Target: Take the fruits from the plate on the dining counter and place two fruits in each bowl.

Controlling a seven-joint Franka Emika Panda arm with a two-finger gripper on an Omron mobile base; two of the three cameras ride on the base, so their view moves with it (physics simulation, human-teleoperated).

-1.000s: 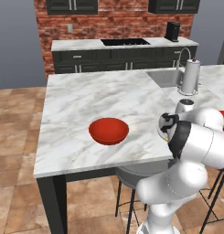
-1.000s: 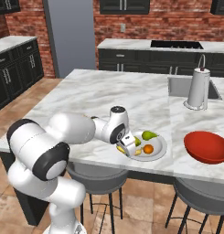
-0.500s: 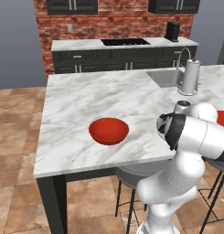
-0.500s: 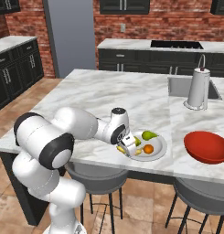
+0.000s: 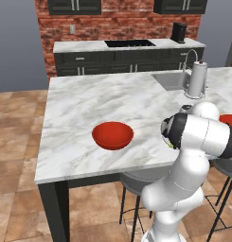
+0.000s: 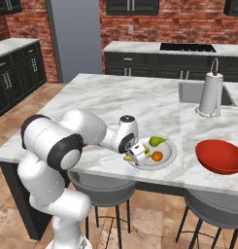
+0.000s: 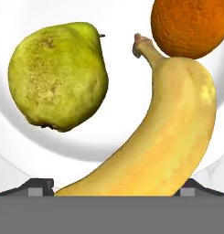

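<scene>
Since the earlier frame, my arm's elbow had swung higher while the gripper point(image 6: 138, 156) stayed low over the plate point(image 6: 168, 156) on the dining counter point(image 6: 115, 99), jaws spread around the banana point(image 7: 163, 137). Beside it lay a pear point(image 7: 58, 75) and an orange point(image 7: 191, 25). Both red bowls point(image 5: 112, 134) sat unfilled.

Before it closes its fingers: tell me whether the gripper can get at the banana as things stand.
Probably yes. The open gripper hangs right over the banana on the plate, with its jaws on either side and nothing between them.
</scene>
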